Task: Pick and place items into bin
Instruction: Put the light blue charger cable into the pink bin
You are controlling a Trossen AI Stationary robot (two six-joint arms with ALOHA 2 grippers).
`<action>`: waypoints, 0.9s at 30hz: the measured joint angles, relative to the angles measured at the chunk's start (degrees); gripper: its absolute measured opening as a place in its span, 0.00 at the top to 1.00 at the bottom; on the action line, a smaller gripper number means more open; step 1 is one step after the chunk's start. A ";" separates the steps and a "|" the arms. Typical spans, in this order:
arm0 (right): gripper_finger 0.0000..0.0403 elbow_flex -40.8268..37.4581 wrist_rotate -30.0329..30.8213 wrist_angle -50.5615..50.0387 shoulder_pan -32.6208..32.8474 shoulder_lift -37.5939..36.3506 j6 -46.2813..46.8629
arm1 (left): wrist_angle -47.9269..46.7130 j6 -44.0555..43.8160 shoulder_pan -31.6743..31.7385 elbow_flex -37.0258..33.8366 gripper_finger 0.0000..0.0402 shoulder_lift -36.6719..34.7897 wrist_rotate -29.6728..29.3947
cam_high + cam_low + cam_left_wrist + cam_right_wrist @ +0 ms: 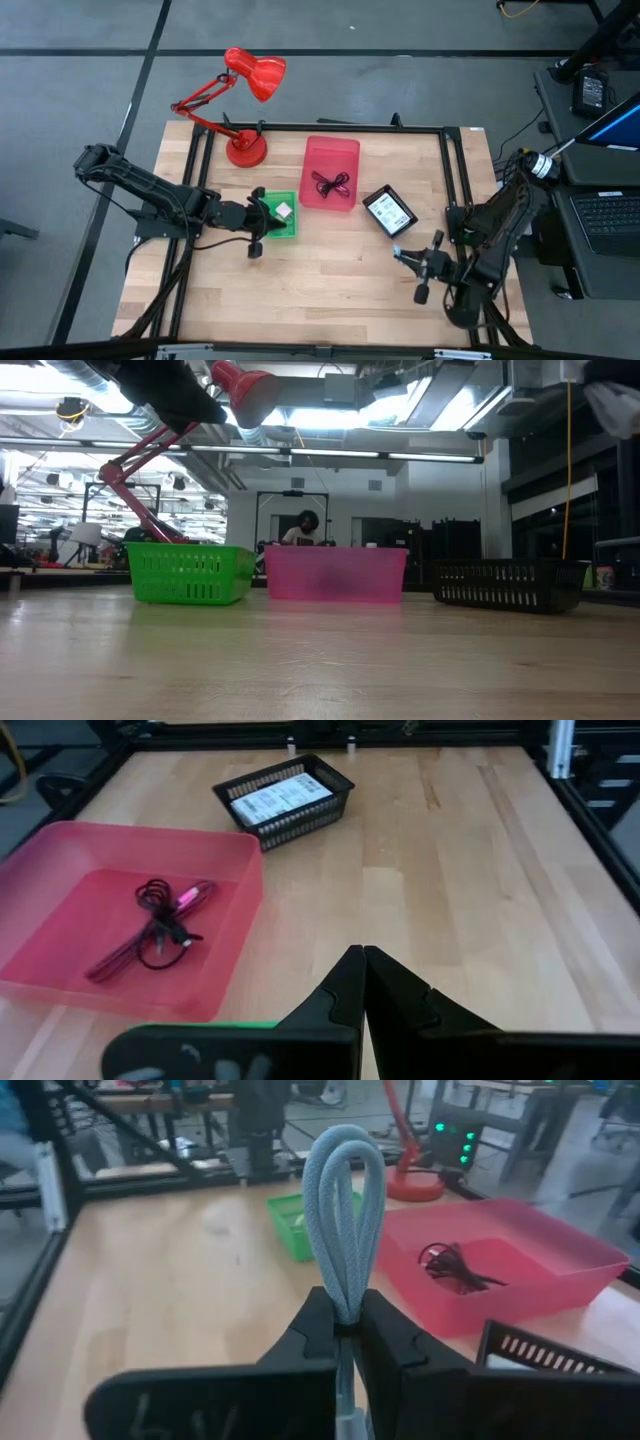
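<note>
My right gripper (343, 1320) is shut on a blue-grey cable (343, 1200). It hovers over the table's near right part (425, 265), near the black bin (389, 211), which holds a white printed packet (280, 795). The pink bin (330, 172) holds black and maroon cables (160, 925). My left gripper (362, 970) is shut and empty, raised over the green bin (277, 214), where a small white thing (283, 211) lies. My right gripper pinches the blue-grey cable between its two fingers, just below a doubled loop (343, 1295). The loop stands out past the fingertips. A strand (346, 1410) runs back between the fingers toward the wrist. The cable is lifted clear of the table.
A red desk lamp (245, 110) stands at the far left, its base beside the green bin. The three bins sit in a row across the table's middle (335, 575). Bare wood (330, 290) lies along the near side. A black frame rail (455, 170) borders the table. A person (303, 528) is far behind.
</note>
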 joint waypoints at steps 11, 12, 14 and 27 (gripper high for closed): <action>0.98 0.00 -3.60 9.62 -9.48 0.00 -12.49 | 0.04 2.13 0.00 0.00 0.99 0.00 -3.65; 0.98 0.00 -4.36 11.05 -10.41 0.00 -14.99 | 0.08 3.02 0.00 0.00 0.99 0.00 -3.59; 0.98 0.00 -6.11 14.31 -12.23 0.00 -20.11 | 0.43 4.25 0.00 0.00 0.99 0.00 -3.26; 0.98 0.00 -17.78 24.65 -24.13 0.02 -38.30 | 1.22 10.40 -1.10 0.00 0.99 -1.66 -2.66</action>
